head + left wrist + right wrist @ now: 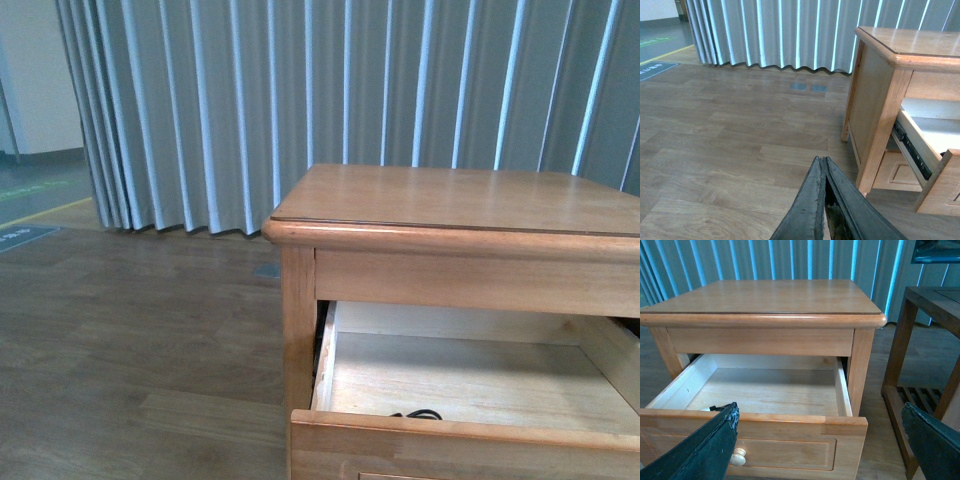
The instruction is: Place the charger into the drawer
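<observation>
Already resting in the drawer [470, 385], to judge from a loop of black cable of the charger [420, 414] just behind the front panel, toward 7 o'clock on the pale floor. Impossible to see the white block, hidden by that panel. Pulled far out of the cabinet [450, 200], probably to leave room for a drop from above, and not yet pushed in. Spread wide and holding nothing: the right gripper [818, 412], facing the drawer front near the pale knob [738, 456], a posture fitting a finished release. Pressed fully together and empty: the left gripper [822, 192], low over the floor [730, 150] on the 9 o'clock side of the cabinet, probably to stay clear.
</observation>
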Controlling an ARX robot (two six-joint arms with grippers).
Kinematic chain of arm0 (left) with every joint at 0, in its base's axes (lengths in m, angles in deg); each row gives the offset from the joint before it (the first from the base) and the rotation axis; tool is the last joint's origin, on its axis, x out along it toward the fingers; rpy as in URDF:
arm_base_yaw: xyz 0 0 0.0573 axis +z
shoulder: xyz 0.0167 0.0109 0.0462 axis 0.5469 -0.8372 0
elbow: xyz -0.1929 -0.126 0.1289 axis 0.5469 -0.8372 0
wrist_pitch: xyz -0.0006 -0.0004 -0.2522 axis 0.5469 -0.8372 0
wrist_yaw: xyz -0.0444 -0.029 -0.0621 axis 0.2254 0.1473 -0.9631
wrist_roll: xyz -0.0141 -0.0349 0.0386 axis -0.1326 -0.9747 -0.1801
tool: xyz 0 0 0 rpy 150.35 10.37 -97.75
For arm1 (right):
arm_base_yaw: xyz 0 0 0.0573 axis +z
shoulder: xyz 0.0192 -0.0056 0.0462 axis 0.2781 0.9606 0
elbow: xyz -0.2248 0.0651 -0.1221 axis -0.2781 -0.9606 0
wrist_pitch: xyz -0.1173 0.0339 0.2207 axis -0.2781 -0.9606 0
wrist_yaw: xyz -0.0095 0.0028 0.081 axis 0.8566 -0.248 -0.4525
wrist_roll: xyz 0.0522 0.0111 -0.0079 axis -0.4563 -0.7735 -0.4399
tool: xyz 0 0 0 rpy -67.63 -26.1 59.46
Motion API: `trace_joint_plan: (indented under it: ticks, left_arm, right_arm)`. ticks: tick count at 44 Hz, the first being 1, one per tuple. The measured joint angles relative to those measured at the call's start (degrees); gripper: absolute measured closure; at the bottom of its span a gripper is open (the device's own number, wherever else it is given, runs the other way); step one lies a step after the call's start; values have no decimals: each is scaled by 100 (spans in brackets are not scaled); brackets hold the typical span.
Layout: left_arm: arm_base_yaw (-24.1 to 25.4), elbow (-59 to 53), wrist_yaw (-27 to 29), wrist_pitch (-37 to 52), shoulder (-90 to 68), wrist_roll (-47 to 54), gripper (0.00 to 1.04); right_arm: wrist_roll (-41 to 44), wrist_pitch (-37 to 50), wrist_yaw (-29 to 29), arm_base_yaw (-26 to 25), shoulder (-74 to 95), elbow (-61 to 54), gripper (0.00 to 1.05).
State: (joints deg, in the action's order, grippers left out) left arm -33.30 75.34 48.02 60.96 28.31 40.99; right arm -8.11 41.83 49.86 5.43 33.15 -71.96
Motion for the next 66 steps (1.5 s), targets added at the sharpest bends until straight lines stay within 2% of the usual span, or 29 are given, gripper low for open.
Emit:
trace_joint_plan:
  ticks: [19, 21, 26, 28, 31, 34, 43, 58, 66]
  left_arm:
    - [0, 0, 0, -46, 66, 0, 101]
    - [0, 0, 0, -46, 66, -2, 94]
    - [0, 0, 0, -46, 66, -2, 67]
    - [0, 0, 0, -46, 66, -2, 60]
    - [0, 0, 0, -46, 66, 0, 47]
    - [0, 0, 4, -46, 66, 0, 37]
    - [0, 0, 2, -46, 66, 0, 5]
    - [0, 0, 2, -46, 66, 13, 6]
    - [0, 0, 2, -46, 66, 13, 6]
  right_arm:
    - [0, 0, -2, 0, -4, 0, 8]
    - [0, 0, 0, 0, -4, 0, 8]
    - [0, 0, 0, 0, -4, 0, 8]
    - [46, 22, 66, 15, -11, -9, 8]
    - [601, 664, 870, 269, -46, -225, 8]
    - [975, 868, 1211, 407, 83, -243, 8]
    - [1353, 1137, 1152, 658, 1355, -164, 8]
    - [1469, 1784, 833, 1001, 4168, 321, 8]
    - [1386, 2487, 752, 1375, 5831, 686, 8]
